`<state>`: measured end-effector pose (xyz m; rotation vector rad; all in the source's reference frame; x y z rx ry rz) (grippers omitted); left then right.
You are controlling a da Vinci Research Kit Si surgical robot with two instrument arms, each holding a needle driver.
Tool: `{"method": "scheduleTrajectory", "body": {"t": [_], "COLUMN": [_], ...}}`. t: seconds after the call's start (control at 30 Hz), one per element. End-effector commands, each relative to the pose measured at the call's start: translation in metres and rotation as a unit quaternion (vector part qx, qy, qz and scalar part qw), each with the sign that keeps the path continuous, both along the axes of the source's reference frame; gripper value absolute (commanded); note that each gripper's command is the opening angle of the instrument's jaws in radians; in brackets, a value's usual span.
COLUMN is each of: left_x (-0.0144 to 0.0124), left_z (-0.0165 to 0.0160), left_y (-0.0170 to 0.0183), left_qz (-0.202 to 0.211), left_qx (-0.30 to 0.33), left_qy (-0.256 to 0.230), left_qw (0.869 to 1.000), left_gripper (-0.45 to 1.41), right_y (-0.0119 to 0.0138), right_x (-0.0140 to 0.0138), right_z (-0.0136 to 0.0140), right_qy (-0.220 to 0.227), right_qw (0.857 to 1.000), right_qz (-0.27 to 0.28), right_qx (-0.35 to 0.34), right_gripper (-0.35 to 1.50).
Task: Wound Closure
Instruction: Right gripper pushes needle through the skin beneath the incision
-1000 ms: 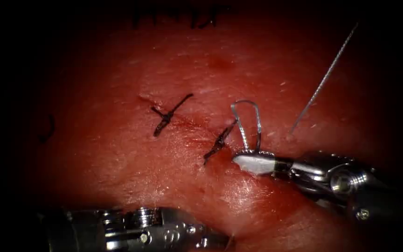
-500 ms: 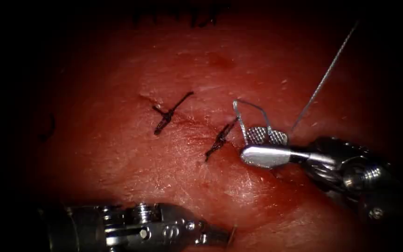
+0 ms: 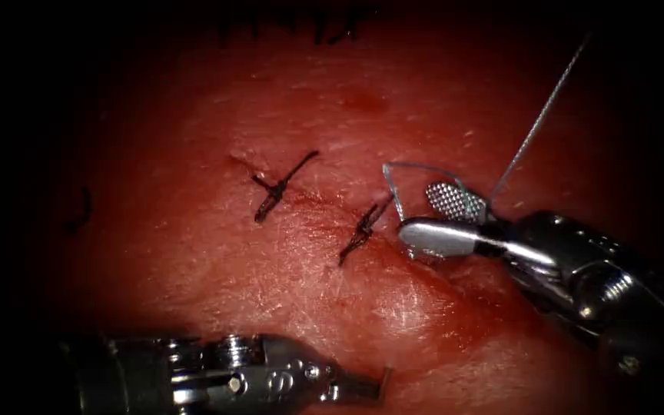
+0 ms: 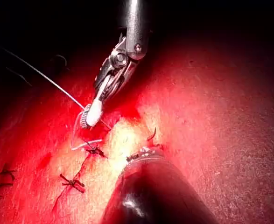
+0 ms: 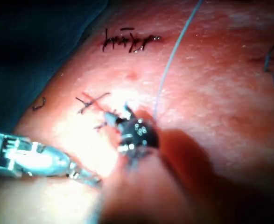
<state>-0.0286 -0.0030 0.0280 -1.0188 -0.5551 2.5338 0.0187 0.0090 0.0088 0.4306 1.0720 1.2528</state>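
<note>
Nearest the endoscope, at the near edge of the tissue (image 3: 194, 253), the left end effector (image 3: 366, 384) lies low with its tip pinched on a short dark sliver, perhaps the needle, though I cannot tell. Farther in, just right of the cut (image 3: 309, 201) and beside the second of two dark stitches (image 3: 363, 230), the right end effector (image 3: 443, 219) stands with jaws apart, holding nothing, a pale thread (image 3: 539, 123) loop arching against its upper jaw. Beyond it, the thread runs toward the tissue's far right corner.
</note>
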Motion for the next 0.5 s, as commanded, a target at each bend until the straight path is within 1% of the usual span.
{"method": "scheduleTrajectory", "body": {"t": [0.03,0.13,0.2,0.37,0.5], "left_x": [-0.0006,-0.0006,-0.0006,-0.0007,-0.0007], "left_z": [0.0005,0.0005,0.0005,0.0005,0.0005], "left_y": [-0.0002,-0.0002,-0.0002,-0.0001,-0.0001], "left_qz": [0.000,0.001,0.000,0.000,0.000], "left_qx": [0.000,0.000,0.000,0.000,0.000], "left_qy": [0.000,0.000,0.000,0.000,0.000], "left_qw": [1.000,1.000,1.000,1.000,1.000], "left_gripper": [-0.42,-0.42,-0.42,-0.43,-0.43], "right_y": [-0.0006,-0.0009,-0.0012,-0.0023,-0.0030], "right_x": [-0.0001,-0.0005,-0.0004,0.0008,0.0016], "right_z": [0.0006,0.0009,0.0011,0.0015,0.0012], "right_qy": [-0.013,-0.045,-0.048,-0.042,-0.034], "right_qw": [1.000,0.999,0.999,0.998,0.997], "right_qz": [0.002,0.001,-0.010,-0.026,-0.043], "right_qx": [0.005,0.015,0.018,0.045,0.060], "right_gripper": [-0.35,-0.35,-0.35,-0.35,-0.35]}}
